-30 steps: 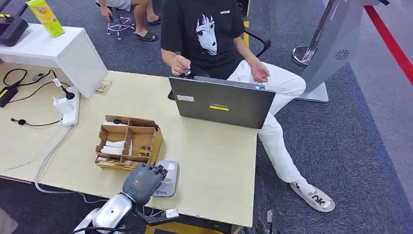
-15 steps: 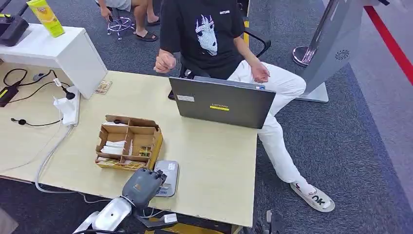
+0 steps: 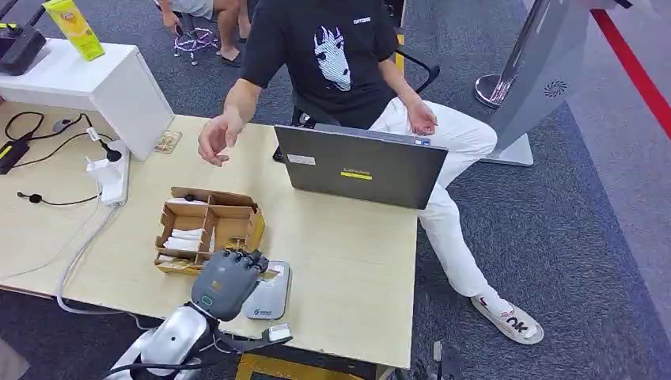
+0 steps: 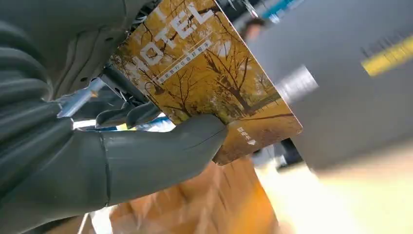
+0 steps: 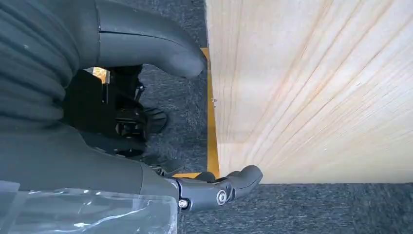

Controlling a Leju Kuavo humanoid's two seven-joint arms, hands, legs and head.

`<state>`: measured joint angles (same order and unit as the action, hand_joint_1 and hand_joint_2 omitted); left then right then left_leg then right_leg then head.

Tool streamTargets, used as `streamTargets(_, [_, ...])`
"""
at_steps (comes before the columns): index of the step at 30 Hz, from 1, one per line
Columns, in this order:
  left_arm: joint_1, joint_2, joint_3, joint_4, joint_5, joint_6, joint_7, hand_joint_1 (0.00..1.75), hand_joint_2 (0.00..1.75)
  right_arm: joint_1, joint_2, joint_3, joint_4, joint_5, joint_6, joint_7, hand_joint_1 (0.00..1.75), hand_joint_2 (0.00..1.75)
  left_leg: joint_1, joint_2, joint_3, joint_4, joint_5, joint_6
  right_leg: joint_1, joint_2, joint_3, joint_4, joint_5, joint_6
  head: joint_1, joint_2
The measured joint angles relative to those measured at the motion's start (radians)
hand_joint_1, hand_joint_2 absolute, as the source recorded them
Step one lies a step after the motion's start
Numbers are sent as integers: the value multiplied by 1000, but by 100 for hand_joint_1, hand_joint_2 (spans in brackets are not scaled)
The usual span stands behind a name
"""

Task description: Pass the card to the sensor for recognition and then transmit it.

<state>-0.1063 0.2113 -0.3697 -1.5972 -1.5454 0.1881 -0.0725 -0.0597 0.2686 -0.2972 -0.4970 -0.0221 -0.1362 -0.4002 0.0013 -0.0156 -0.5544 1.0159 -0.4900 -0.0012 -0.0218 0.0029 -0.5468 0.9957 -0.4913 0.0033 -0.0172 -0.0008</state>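
In the left wrist view my left hand (image 4: 97, 161) pinches a yellow hotel card (image 4: 204, 73) printed with autumn trees, the thumb (image 4: 165, 151) pressed on its face. From the head view, that hand (image 3: 225, 281) hovers at the table's near edge, over the left part of the grey flat card sensor (image 3: 273, 299). Only the card's edge shows past the fingertips there. A seated person in a black T-shirt stretches an open hand (image 3: 215, 138) out over the table's far side. My right hand (image 5: 97, 161) hangs beside the table's wooden side, fingers apart, holding nothing.
A brown cardboard divider box (image 3: 210, 226) with cards stands just beyond my left hand. A grey laptop (image 3: 360, 166) sits at the far right of the table (image 3: 348, 269). A white box (image 3: 95, 83), cables and a charger (image 3: 111, 178) lie at the left.
My left hand has shifted slightly forward and left over the sensor, card still held. The person's hand has left the laptop and reached out over the table toward the left.
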Motion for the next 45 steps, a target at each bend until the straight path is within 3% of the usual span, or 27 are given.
streamTargets(7, [-16,-8,55,-90,17,49,0,175,175,1,0,0,-4,1,0,11,0,175,0,0,0,0,0,0,0,0,0,0,0,0,0,0])
streamTargets(16, [-49,-29,187,-236,64,35,-41,175,175,4,0,-6,-19,5,0,23,0,175,0,0,0,0,0,0,0,0,0,0,0,0,0,0])
streamTargets(22, [-38,-47,198,-245,37,85,-65,175,175,5,0,-11,-27,5,0,30,0,175,0,0,0,0,0,0,0,0,0,0,0,0,0,0])
streamTargets(39, [-35,-71,198,-245,32,99,-71,175,175,8,0,-22,-37,6,0,31,0,175,0,0,0,0,0,0,0,0,0,0,0,0,0,0])
streamTargets(45, [-35,-73,215,-245,24,100,-30,175,175,10,1,-29,-46,9,0,34,0,175,0,0,-1,0,0,0,0,0,-1,0,0,0,0,0])
